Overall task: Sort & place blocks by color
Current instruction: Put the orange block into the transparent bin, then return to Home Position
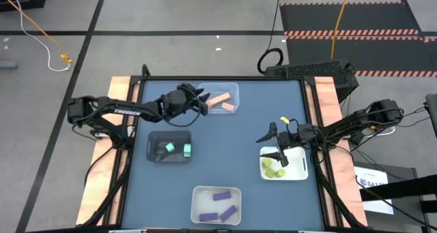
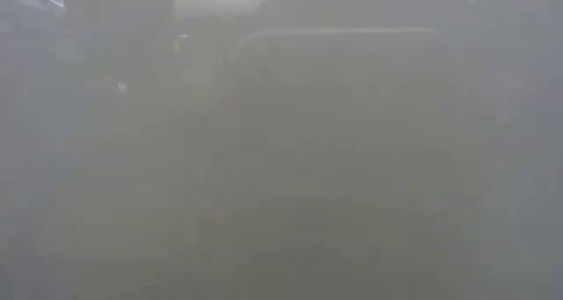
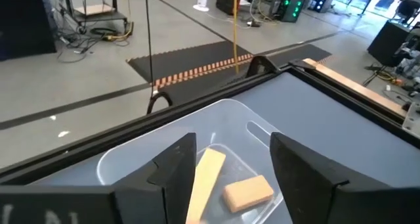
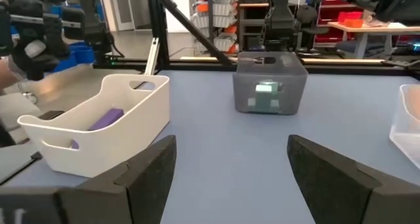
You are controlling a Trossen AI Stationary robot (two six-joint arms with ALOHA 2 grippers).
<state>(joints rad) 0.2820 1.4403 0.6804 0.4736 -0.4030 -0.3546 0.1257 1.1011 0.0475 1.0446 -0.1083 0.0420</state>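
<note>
1. Table [image 1: 225, 117]: centre bare, four bins near the edges.
2. Left gripper [image 1: 202, 101], fingers spread, over clear bin [image 1: 235, 91] w/ orange blocks [image 1: 221, 101].
3. Right gripper [image 1: 275, 143], fingers spread, at white tray [image 1: 300, 171] w/ green blocks [image 1: 273, 168].
4. Teal blocks [image 1: 177, 148] in black bin [image 1: 156, 145]; purple blocks [image 1: 222, 204] in white bin [image 1: 198, 195].

Blue table [image 1: 225, 134] w/ 4 bins: clear [image 1: 220, 95], black [image 1: 168, 148], 2 white [image 1: 216, 204].

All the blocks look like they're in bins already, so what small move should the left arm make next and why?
Probably lift the left gripper straight up and back from the clear bin. Its fingers are open and empty over the orange blocks lying inside, and the table shows no loose block left to fetch.
</note>
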